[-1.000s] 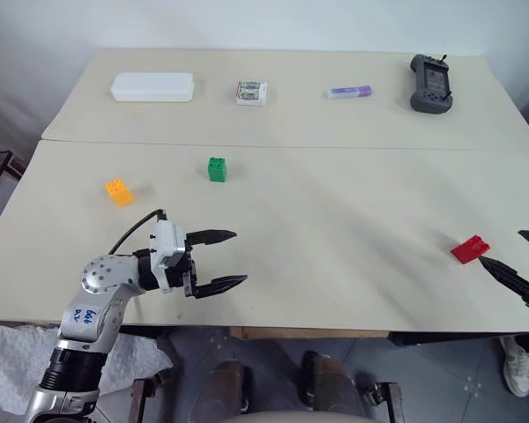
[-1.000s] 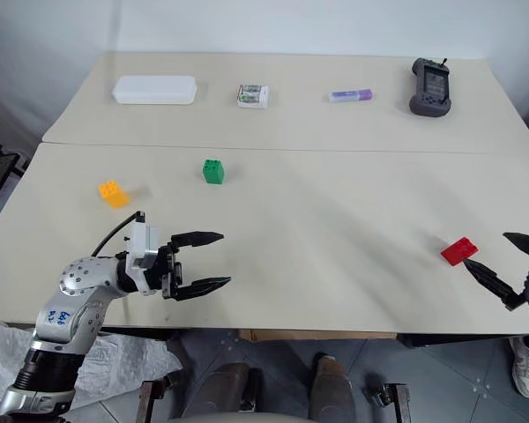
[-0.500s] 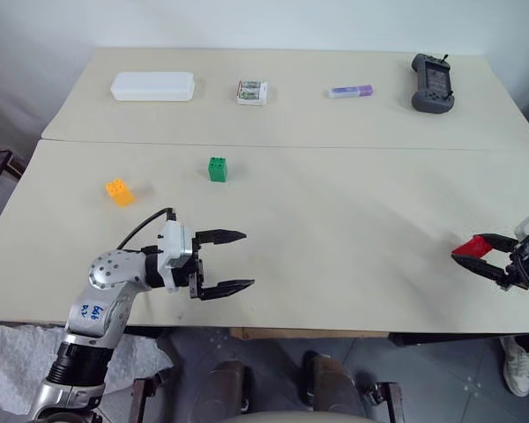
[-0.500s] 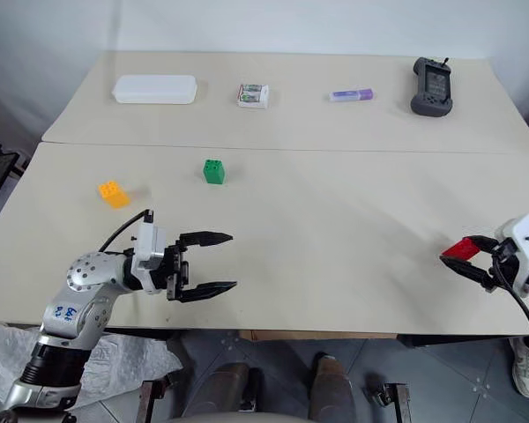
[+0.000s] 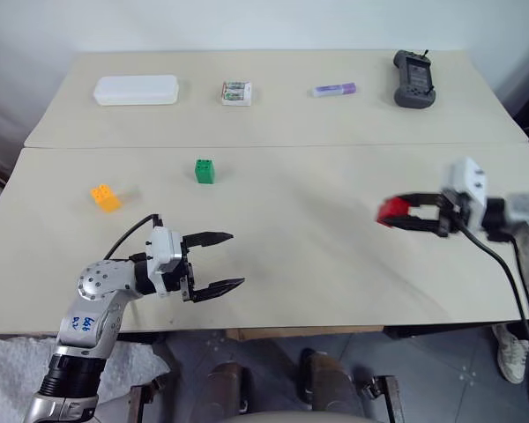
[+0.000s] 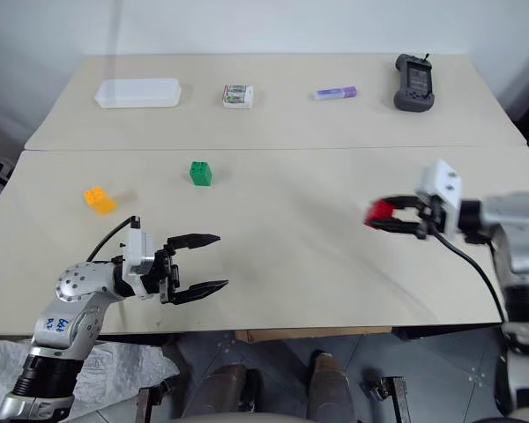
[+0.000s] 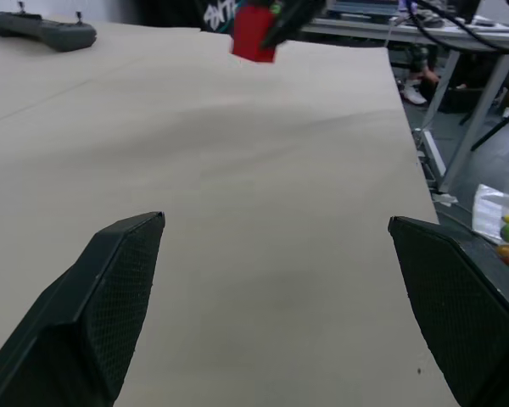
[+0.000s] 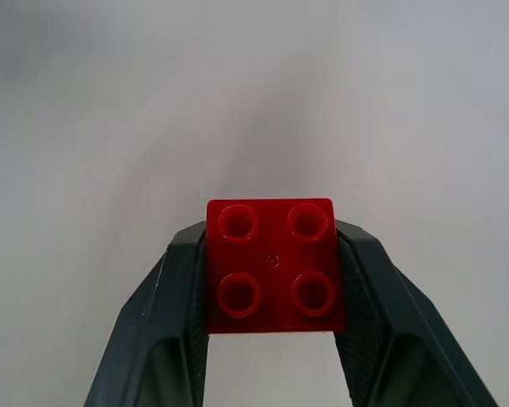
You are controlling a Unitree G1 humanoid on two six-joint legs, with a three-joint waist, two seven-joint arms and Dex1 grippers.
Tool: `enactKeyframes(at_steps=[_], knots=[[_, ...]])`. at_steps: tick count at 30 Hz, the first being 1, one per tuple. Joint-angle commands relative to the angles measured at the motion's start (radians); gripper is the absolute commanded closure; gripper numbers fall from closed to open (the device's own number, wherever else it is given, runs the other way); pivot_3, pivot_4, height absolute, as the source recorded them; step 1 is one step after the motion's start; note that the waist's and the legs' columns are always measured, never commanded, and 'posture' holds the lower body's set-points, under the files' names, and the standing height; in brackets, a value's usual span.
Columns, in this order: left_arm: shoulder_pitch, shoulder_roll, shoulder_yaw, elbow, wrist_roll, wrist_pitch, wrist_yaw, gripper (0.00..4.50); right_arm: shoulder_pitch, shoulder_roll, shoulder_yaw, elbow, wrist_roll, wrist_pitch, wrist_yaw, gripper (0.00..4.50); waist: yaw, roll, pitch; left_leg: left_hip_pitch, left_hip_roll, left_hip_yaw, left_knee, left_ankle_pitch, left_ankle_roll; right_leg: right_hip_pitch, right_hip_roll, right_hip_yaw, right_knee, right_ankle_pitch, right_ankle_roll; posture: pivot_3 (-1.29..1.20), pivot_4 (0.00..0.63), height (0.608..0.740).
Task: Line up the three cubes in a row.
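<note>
1. One cube of the three is in my grasp: my right gripper (image 5: 404, 212) is clenched on the red cube (image 5: 391, 210), its two fingers pressing opposite sides with the studded face toward the wrist camera. The cube is clear of the table (image 5: 317, 264), above its right half.
2. My left gripper (image 5: 227, 260) hangs released, jaws wide apart, holding nothing and touching nothing, above the near-left part of the table.
3. The green cube (image 5: 204, 171) stands on the table to the left of centre, well apart from both grippers.
4. The yellow-orange cube (image 5: 105, 196) lies further left and slightly nearer to me, apart from the green one and out of square with it.
5. Progress, in my judgement: early. No row exists yet. The red cube is lifted but not placed; the other two stand apart and unaligned.
6. Remaining, as I judge it: set the red cube down in line with the green, then bring the yellow-orange cube into the same line.
</note>
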Motion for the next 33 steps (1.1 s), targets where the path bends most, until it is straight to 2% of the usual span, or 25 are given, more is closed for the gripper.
enactKeyframes(at_steps=[1, 3, 8, 16, 22, 25, 30, 33], knots=[[0.024, 0.005, 0.045, 0.011, -0.009, -0.016, 0.015, 0.0, -0.15, 0.088, 0.104, 0.131, -0.075, -0.075, 0.07, 2.99, 0.001, 0.0, 0.0, -0.001, -0.001, -0.001, 0.0, 0.0, 0.0, 0.0, -0.001, -0.001, 0.0, 0.0, 0.0, 0.0, 0.15, 0.74], [0.036, 0.01, 0.056, 0.013, -0.007, -0.019, 0.017, 0.0, -0.227, 0.145, 0.16, 0.261, -0.13, -0.163, 0.114, 2.99, 0.003, 0.0, 0.0, -0.002, -0.002, -0.002, 0.0, 0.0, 0.0, 0.0, -0.001, -0.002, 0.0, 0.0, -0.001, 0.0, 0.15, 0.74], [0.066, 0.019, 0.083, -0.015, -0.008, -0.021, 0.036, 0.0, -0.357, 0.245, 0.203, 0.572, -0.212, -0.343, 0.153, 2.99, -0.002, 0.0, 0.0, -0.006, -0.007, -0.012, 0.0, -0.001, 0.002, -0.001, -0.004, -0.009, 0.002, -0.001, -0.002, 0.0, 0.15, 0.74], [0.14, 0.022, 0.126, -0.088, -0.013, -0.015, 0.078, 0.0, -0.416, 0.298, 0.192, 0.806, -0.273, -0.457, 0.163, 2.99, -0.023, 0.0, 0.0, -0.007, -0.009, -0.018, -0.003, -0.001, 0.003, -0.002, -0.004, -0.012, 0.002, -0.002, -0.003, 0.0, 0.15, 0.74], [0.164, 0.031, 0.143, -0.105, -0.012, -0.013, 0.086, 0.0, -0.425, 0.29, 0.183, 0.867, -0.309, -0.498, 0.153, 1.03, -0.027, 0.0, 0.0, -0.007, -0.008, -0.016, -0.001, -0.001, 0.002, -0.001, -0.004, -0.012, 0.002, -0.002, -0.003, 0.0, 0.15, 0.74], [0.164, 0.034, 0.156, -0.106, -0.015, -0.012, 0.098, 0.0, -0.429, 0.284, 0.142, 0.85, -0.275, -0.503, 0.171, 0.1, -0.027, 0.0, 0.0, -0.007, -0.007, -0.016, 0.0, 0.001, 0.0, -0.001, -0.004, -0.011, 0.002, -0.002, -0.003, 0.0, 0.15, 0.74], [0.21, 0.034, 0.214, -0.098, 0.005, -0.035, 0.139, 0.0, -0.378, 0.256, 0.071, 0.712, -0.152, -0.483, 0.209, 0.04, -0.027, 0.001, 0.001, -0.006, -0.007, -0.016, 0.0, 0.001, 0.0, -0.001, -0.004, -0.011, 0.003, -0.002, -0.004, 0.0, 0.15, 0.74], [0.317, -0.007, 0.386, -0.059, -0.019, -0.066, 0.235, 0.0, -0.166, 0.201, -0.025, 0.316, 0.018, -0.326, 0.188, 0.04, -0.023, 0.001, 0.001, -0.006, -0.006, -0.017, -0.001, 0.0, -0.001, -0.001, -0.003, -0.012, 0.002, -0.002, -0.004, 0.0, 0.15, 0.74]])
